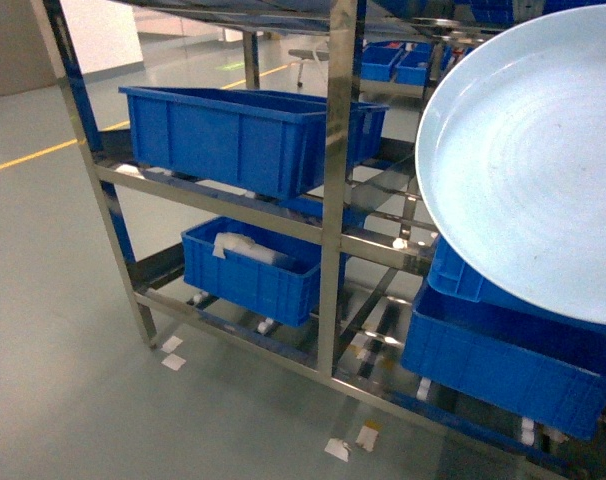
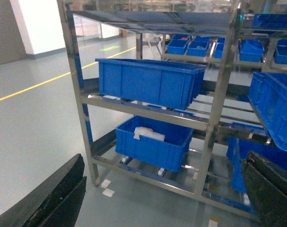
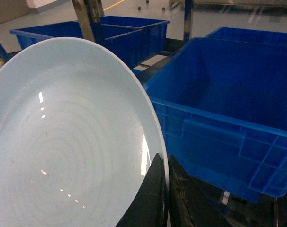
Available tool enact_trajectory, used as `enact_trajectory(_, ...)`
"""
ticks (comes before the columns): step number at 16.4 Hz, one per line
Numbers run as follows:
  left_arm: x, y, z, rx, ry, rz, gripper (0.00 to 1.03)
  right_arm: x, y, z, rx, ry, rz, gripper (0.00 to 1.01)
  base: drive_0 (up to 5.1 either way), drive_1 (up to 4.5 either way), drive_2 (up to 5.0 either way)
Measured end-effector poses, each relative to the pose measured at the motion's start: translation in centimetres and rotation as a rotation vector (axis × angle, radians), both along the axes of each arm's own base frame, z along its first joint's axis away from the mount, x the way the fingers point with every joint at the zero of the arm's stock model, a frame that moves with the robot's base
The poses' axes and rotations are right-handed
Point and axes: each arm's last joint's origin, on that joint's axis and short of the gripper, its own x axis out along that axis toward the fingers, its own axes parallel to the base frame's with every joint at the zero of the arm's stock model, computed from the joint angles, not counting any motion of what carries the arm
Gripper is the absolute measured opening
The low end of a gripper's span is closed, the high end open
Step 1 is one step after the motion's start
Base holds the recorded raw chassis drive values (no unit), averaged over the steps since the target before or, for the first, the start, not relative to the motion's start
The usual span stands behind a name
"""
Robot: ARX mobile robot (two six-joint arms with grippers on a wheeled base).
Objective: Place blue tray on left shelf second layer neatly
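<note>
- The blue tray (image 1: 528, 170) is held up in the air at the right of the head view, tilted so its glossy inside faces the camera, in front of the blue crates on the right part of the rack.
- The right gripper (image 3: 163, 198) is clamped on the tray's rim: one dark finger lies on the inside face and the other behind the edge, as the right wrist view shows.
- Just beyond the tray in that view sits a deep blue crate (image 3: 228, 109).
- The left gripper (image 2: 162, 198) is wide open and holds nothing; its two dark fingers (image 2: 49, 198) show at the bottom corners of the left wrist view.
- The left shelf (image 1: 333, 200) stands on the grey floor (image 1: 63, 380).
- Its upper tier carries a large blue crate (image 1: 238, 135).
- The tier below carries a smaller crate (image 1: 248, 268) with something white inside.
</note>
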Motion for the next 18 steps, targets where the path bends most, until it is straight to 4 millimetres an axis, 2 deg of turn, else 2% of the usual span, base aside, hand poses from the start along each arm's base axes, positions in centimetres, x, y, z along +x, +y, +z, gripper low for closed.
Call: enact_trajectory(18,0.00,-0.01,0.01,0.000,-0.001,-0.001,0.98,0.01,-0.01,0.02,0.000,-0.002,0.000,0.02,-1.6,-1.61,-1.6)
